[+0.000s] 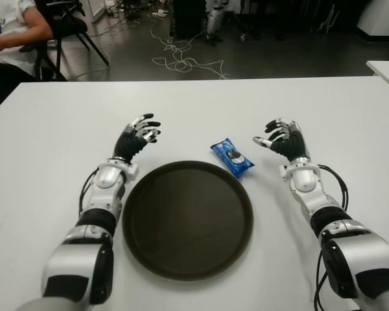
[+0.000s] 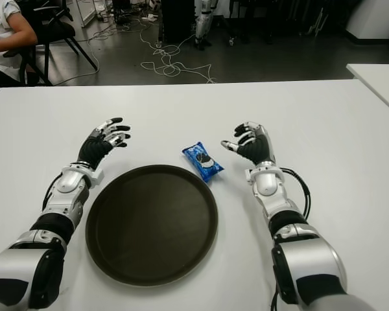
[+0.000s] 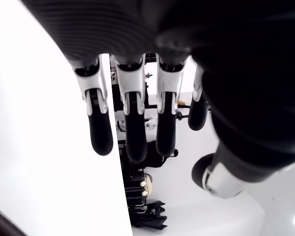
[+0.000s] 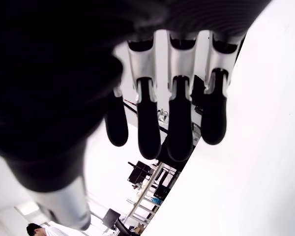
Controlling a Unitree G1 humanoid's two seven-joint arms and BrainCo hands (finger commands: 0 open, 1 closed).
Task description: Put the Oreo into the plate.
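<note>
A blue Oreo packet (image 1: 233, 156) lies on the white table just beyond the far right rim of a round dark plate (image 1: 187, 218); nothing is on the plate. My right hand (image 1: 280, 138) shows to the right of the packet, a short gap away, its fingers (image 4: 179, 128) relaxed and holding nothing. My left hand (image 1: 141, 133) shows beyond the plate's far left rim, fingers (image 3: 129, 125) spread, with nothing in it.
The white table (image 1: 201, 107) stretches well past both hands. A seated person (image 1: 10, 29) and a black chair are at the far left corner. Cables lie on the floor behind. A second white table edge (image 1: 386, 70) shows at far right.
</note>
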